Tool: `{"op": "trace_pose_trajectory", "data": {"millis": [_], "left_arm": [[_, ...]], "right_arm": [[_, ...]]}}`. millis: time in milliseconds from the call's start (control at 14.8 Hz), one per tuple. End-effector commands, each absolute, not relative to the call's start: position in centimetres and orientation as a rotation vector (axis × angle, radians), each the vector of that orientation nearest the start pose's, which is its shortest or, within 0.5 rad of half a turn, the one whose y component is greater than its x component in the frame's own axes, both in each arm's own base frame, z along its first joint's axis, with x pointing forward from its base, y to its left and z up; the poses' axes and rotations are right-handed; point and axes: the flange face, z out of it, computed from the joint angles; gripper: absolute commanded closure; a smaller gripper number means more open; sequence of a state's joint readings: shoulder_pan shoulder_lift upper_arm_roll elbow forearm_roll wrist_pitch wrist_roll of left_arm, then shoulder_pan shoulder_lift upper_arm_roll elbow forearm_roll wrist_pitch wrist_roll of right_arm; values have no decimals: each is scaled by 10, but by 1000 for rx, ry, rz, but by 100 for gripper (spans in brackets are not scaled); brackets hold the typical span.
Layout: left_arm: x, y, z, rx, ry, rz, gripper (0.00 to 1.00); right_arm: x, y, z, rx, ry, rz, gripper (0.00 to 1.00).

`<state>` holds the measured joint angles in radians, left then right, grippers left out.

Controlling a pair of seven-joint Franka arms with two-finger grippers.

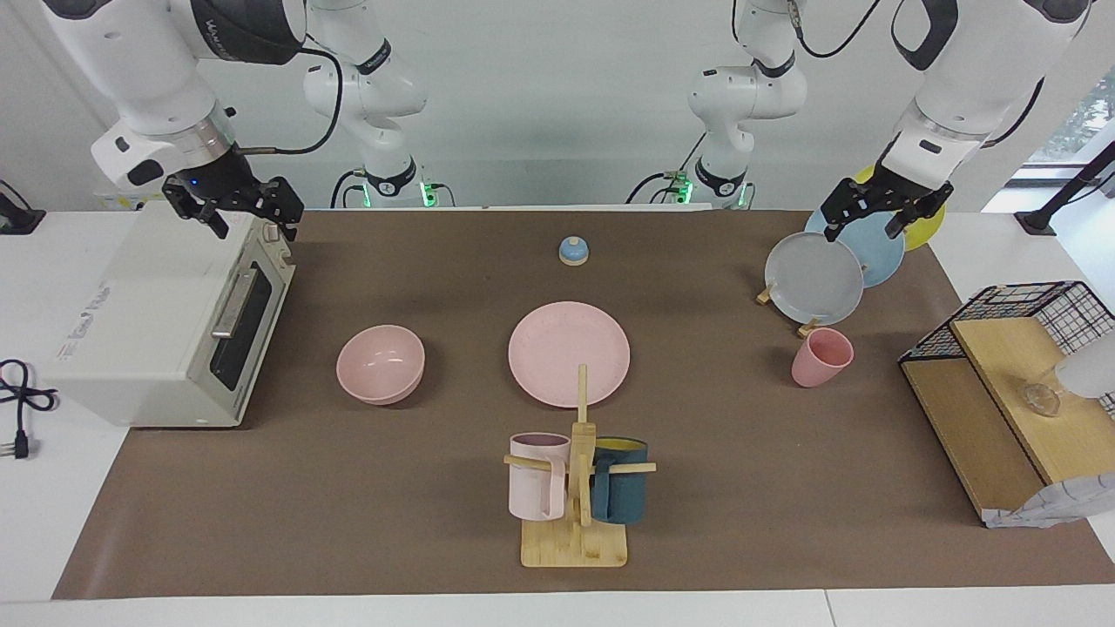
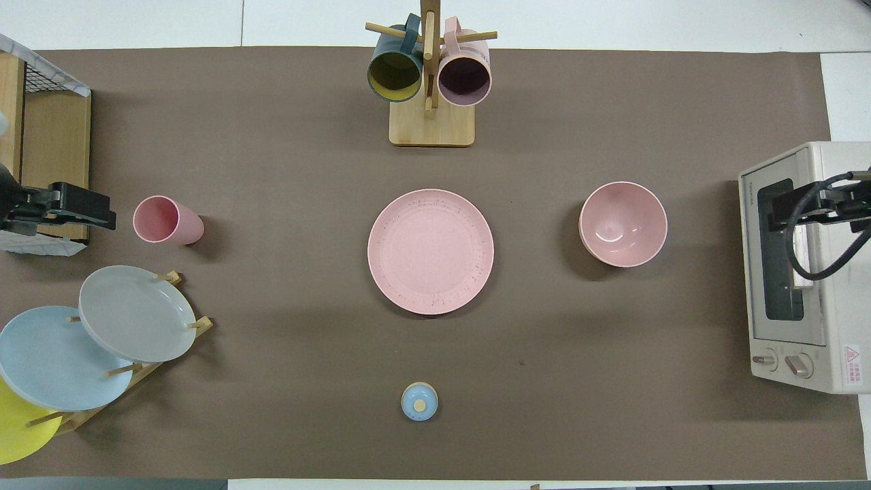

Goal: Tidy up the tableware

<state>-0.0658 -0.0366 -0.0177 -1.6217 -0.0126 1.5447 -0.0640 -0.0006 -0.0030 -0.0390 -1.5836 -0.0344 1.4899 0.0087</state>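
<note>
Both my grippers hang raised, fingers apart: left gripper (image 1: 884, 213) near the plate rack (image 1: 784, 300), right gripper (image 1: 235, 209) over the toaster oven (image 1: 157, 331). Plate (image 1: 569, 353) lies mid-mat between bowl (image 1: 381, 363) and cup (image 1: 820, 356), well apart.

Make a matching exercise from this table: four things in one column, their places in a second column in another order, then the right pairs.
Things
1. pink bowl
2. pink cup
3. dark blue mug
4. grey plate

Places
A. hangs on the wooden mug tree
B. stands in the wooden plate rack
C. on the mat beside the toaster oven
D. on the mat beside the plate rack, farther from the robots than it

Pairs: 1-C, 2-D, 3-A, 4-B
</note>
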Motion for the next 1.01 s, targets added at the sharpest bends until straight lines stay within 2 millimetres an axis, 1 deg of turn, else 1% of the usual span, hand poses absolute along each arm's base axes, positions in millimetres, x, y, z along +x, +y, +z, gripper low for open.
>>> {"op": "trace_pose_trajectory", "data": {"millis": [0,472,607,742,810,877,945], "left_arm": [[537,-45,622,-3145,12,61,0],[537,-45,622,-3145,12,61,0],[537,-45,622,-3145,12,61,0],[537,-45,622,-3145,12,61,0],[537,-45,622,-3145,12,61,0],[537,-45,622,-3145,12,61,0],[537,-45,622,-3145,12,61,0]], "right_arm": [[546,-25,616,-3164,29,162,0],[546,-24,615,-3157,26,151,0],[544,-21,611,-3159,14,166,0],[541,-2,608,-3158,-44,177,0],[544,3,607,-3157,-58,139,0],[544,7,601,-3153,-68,121,0],[538,28,592,-3147,-114,109,0]]}}
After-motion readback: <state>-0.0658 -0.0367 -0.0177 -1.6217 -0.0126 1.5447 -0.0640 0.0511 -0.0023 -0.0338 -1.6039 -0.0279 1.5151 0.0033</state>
